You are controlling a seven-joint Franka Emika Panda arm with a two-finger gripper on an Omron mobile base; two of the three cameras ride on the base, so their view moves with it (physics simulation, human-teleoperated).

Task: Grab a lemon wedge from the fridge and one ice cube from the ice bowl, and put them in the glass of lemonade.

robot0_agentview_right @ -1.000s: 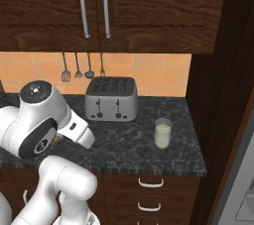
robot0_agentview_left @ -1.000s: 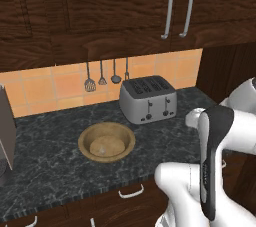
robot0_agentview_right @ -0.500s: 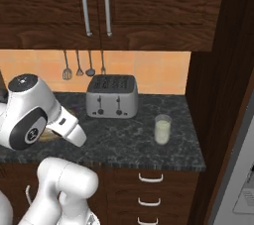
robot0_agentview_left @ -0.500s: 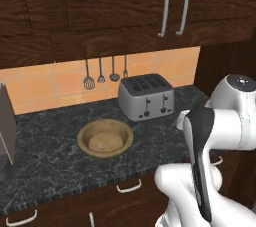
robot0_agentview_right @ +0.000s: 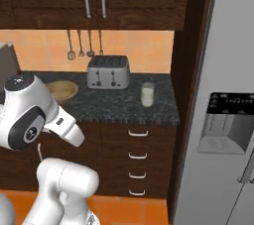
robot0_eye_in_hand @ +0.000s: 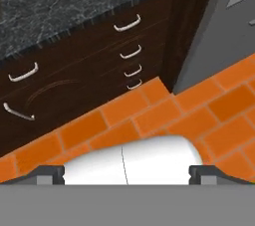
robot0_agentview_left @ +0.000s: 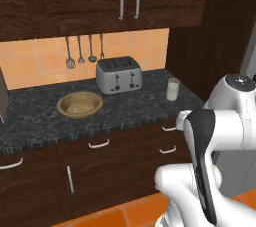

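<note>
- You are at the first step: reaching the fridge for the lemon wedge. Nothing is collected yet, by the look of it.
- The fridge stands shut at 3 o'clock in the right base view, its black dispenser panel facing you. The wedge is presumably behind the doors.
- The claw points down at the orange floor, fingertips set as wide as they go, holding nothing.
- Next move, as I judge it: bring the claw up to a fridge door handle and pull the door open.
- The bowl sits on the counter at 9 o'clock from the toaster. Its contents are too small to make out.
- The glass stands at 4 o'clock from the toaster, well apart from the bowl, full of pale liquid.
</note>
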